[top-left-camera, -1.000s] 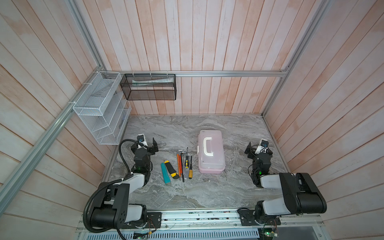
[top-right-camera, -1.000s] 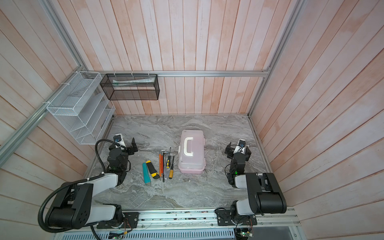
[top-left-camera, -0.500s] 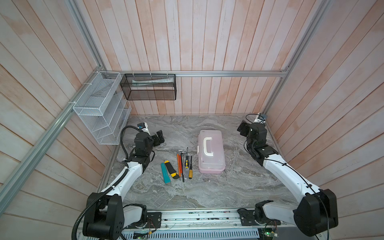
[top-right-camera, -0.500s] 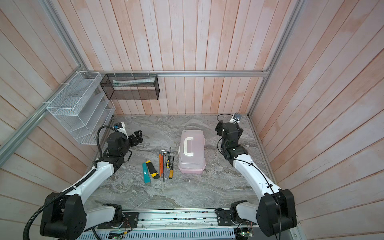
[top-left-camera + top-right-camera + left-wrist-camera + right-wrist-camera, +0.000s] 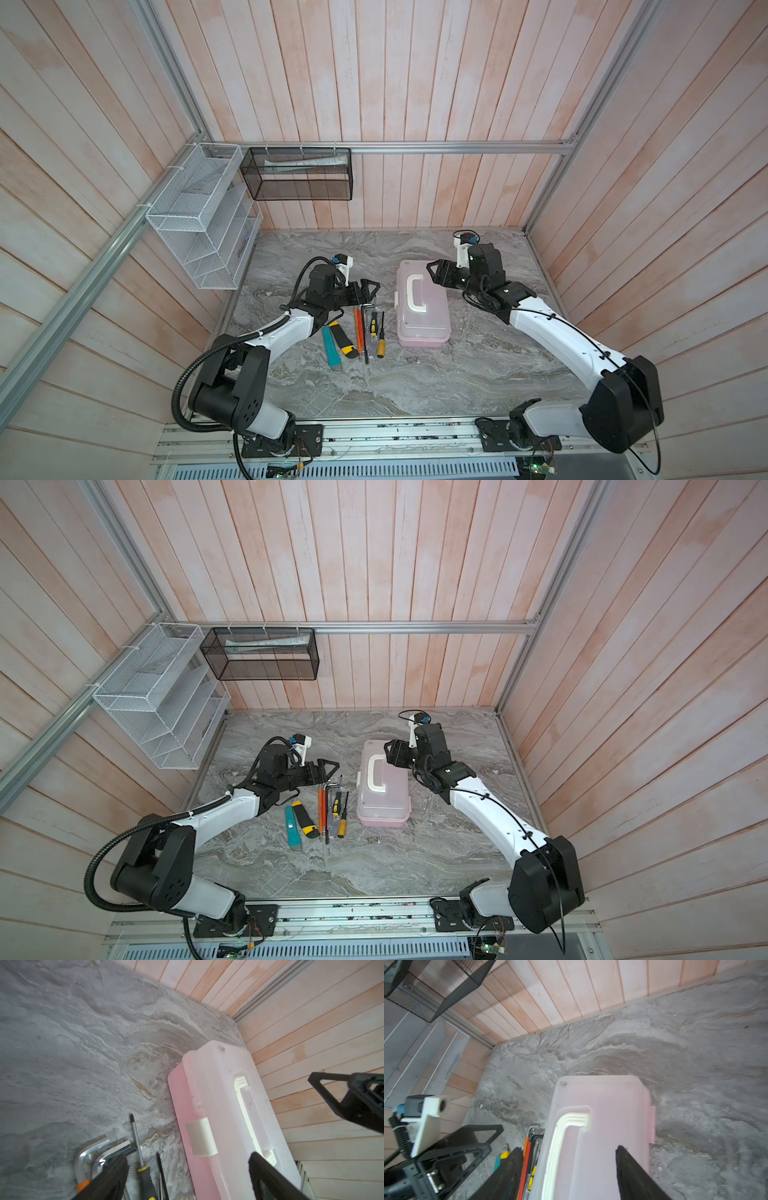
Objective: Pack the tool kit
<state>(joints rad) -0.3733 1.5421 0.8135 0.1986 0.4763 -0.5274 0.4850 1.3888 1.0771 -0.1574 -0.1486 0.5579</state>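
Two arms lean in over a grey marble table [image 5: 415,386], and I'll place everything off the case. Biggest extras are a white rack [image 5: 195,216] on the side wall, well off to the case's left and further back, and a black basket [image 5: 299,187] on the back wall, also behind and left of the case.

The case [image 5: 422,328] lies flat mid-table with the lid shut and its long side running front to back. Its white handle [image 5: 573,1120] is on top, and the white latch [image 5: 201,1136] is on the left side, facing the tools.

The right gripper [image 5: 436,272] hovers over the case's far right corner, fingers spread, nothing between them but air above the lid. The left gripper [image 5: 370,289] hangs just left of the case's far end, above the tool tips, also wide apart and empty.

Tools lie in a row just left of the case. Screwdrivers [image 5: 380,348] are nearest, then hex keys [image 5: 89,1154], orange tools [image 5: 357,328], a yellow-black knife [image 5: 347,345] and a teal knife [image 5: 331,348] furthest out. The nearest one doesn't touch the case.
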